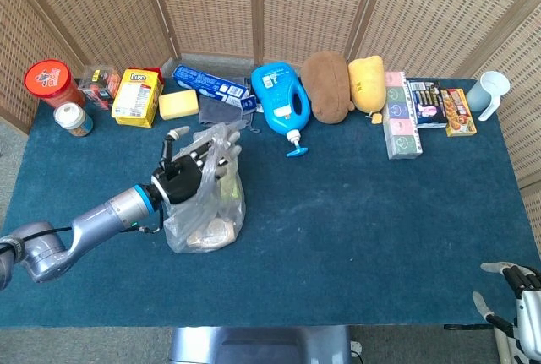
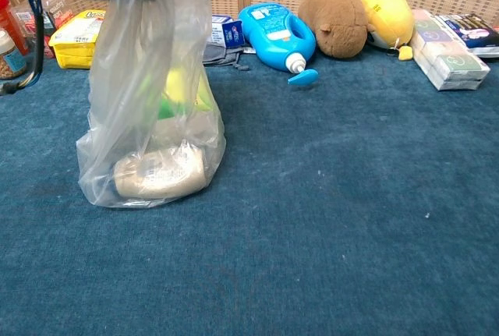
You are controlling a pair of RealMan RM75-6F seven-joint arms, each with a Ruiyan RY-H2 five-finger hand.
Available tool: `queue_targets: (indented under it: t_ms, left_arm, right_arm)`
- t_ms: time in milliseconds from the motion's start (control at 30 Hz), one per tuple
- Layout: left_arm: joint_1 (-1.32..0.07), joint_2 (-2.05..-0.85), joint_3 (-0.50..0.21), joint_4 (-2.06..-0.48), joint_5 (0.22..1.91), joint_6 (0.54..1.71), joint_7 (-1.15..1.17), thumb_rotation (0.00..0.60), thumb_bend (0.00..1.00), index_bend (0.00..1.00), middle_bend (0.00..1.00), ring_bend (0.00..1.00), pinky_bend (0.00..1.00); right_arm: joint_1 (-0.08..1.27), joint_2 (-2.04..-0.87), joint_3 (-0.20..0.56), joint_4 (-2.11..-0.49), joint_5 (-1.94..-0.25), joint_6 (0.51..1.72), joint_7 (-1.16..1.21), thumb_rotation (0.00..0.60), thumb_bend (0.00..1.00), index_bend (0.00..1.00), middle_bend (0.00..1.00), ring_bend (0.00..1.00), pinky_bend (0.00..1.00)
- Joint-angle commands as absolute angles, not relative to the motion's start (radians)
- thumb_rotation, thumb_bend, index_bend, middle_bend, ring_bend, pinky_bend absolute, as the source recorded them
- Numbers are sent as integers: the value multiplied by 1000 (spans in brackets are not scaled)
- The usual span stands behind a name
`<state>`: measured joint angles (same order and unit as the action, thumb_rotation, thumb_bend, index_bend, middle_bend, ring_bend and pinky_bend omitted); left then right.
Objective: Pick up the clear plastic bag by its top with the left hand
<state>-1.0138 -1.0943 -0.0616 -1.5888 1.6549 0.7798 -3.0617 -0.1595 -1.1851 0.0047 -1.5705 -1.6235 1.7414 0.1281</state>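
Observation:
The clear plastic bag (image 1: 211, 212) stands left of the middle on the blue table (image 1: 363, 212), with a pale bottle and yellow-green items inside. My left hand (image 1: 180, 176) grips the gathered top of the bag from the left, fingers curled into the plastic. In the chest view the bag (image 2: 148, 133) is pulled tall and taut, its bottom still touching the cloth, and the hand is mostly cut off at the top edge. My right hand (image 1: 517, 296) hangs at the table's front right corner, fingers apart and holding nothing.
Along the back edge stand a red-lidded jar (image 1: 51, 81), a yellow box (image 1: 138, 96), a blue detergent bottle (image 1: 281, 102), a brown plush (image 1: 328, 85), a yellow plush (image 1: 368, 84), flat boxes (image 1: 401, 123) and a white cup (image 1: 490, 92). A wicker screen stands behind.

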Motion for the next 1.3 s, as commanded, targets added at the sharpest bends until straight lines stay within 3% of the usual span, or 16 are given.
queue_targets:
  t_ms: [33,167,267,333,567,700,933,1133,1300]
  left_arm:
    - [-1031,-1084,-27,-1566,1698,813,-3108,41,419,104,291,279,630]
    - [-1020,-1097,-12,-1527,1744,916,-3091,4,418,122,291,279,647]
    - [-1028,-1098,16,-1506,1775,960,-3125,0,418,135,291,343,651]
    - [-1032,-1097,26,-1496,1772,974,-3139,0,417,144,293,398,655]
    - [-1058,-1080,68,-1500,1779,962,-3085,0,401,214,387,425,626]
    - [-1096,-1063,103,-1529,1768,893,-3054,0,398,161,317,288,410]
    - [-1117,-1054,111,-1567,1705,841,-2979,0,399,86,196,130,288]
    - [-1123,-1040,115,-1584,1682,827,-2955,0,405,8,84,13,261]
    - [-1125,-1038,108,-1590,1661,821,-2949,0,410,0,30,0,225]
  right_arm:
    - [-159,-1185,4,-1572,-1626,1740,127,599,289,375,409,358,252]
    - [-158,-1185,4,-1575,-1629,1740,123,599,289,375,409,358,252]
    - [-158,-1185,4,-1578,-1630,1739,120,599,289,376,409,358,251]
    - [-157,-1186,4,-1579,-1631,1738,119,599,289,375,409,358,251]
    - [-156,-1184,5,-1584,-1632,1736,115,599,289,376,409,357,250]
    - [-154,-1182,6,-1585,-1635,1737,116,598,289,375,409,357,251]
    - [-157,-1177,8,-1584,-1636,1744,122,598,289,376,409,356,249]
    - [-153,-1180,7,-1583,-1643,1741,125,600,289,376,409,356,247]
    - [-152,-1178,7,-1586,-1648,1743,123,600,289,375,409,356,240]
